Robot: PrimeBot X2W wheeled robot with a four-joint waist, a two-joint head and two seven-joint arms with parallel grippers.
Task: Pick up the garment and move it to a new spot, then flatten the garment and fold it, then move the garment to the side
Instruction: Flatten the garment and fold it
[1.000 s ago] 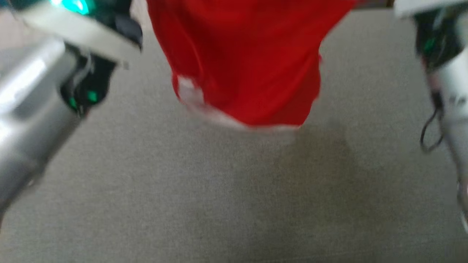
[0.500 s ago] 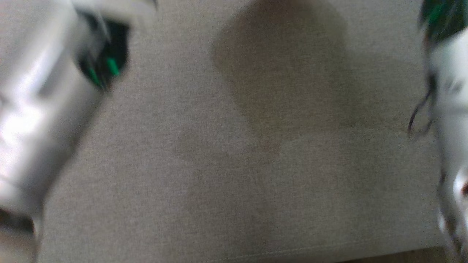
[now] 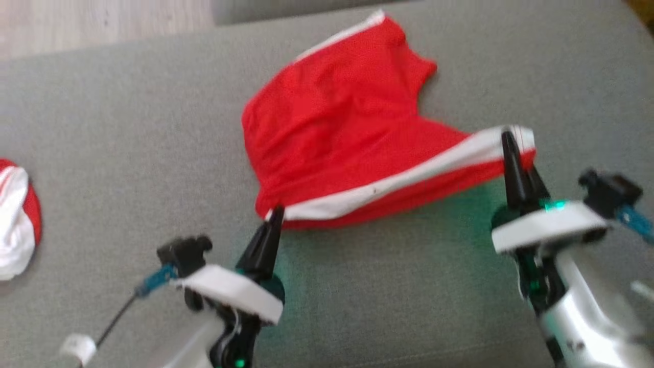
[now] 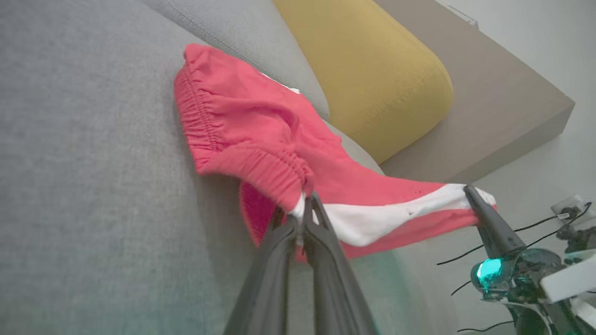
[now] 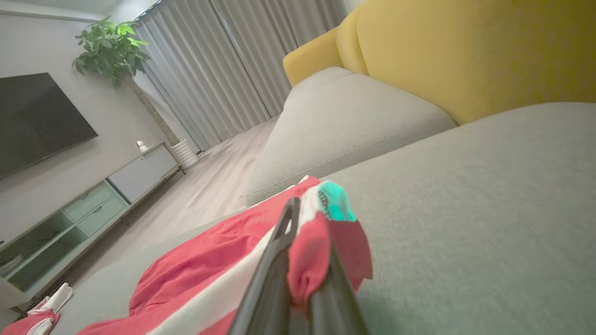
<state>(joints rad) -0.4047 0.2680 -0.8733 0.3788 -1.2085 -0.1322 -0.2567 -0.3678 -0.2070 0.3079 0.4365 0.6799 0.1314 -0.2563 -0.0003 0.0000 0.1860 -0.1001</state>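
Head view, left to right. At the far left edge a red-and-white bundle of cloth lies on the grey sofa seat, well apart from the work and not involved in this step.

The left fingers are pressed together, with almost no gap, and pinch one end of the white stripe that runs along the near edge of the red shorts. In the left wrist view this corner sits at the gathered waistband.

The shorts occupy the middle of the seat. Their far part rests on the cushion, while the near edge is raised and drawn into a straight line between the two grips.

The right fingers are fully closed on the opposite end of the same stripe, and in the right wrist view a fold of red cloth bulges out between them. A yellow cushion stands behind the seat.

Interpretation: holding both ends of one side seam appears intended to keep that edge taut, so the loose cloth hangs or drags straight rather than bunching. The shorts seem to have reached their new spot and flattening is under way. The far leg is rumpled, so lowering the stretched edge evenly would probably need both arms to descend together, or slack may return.
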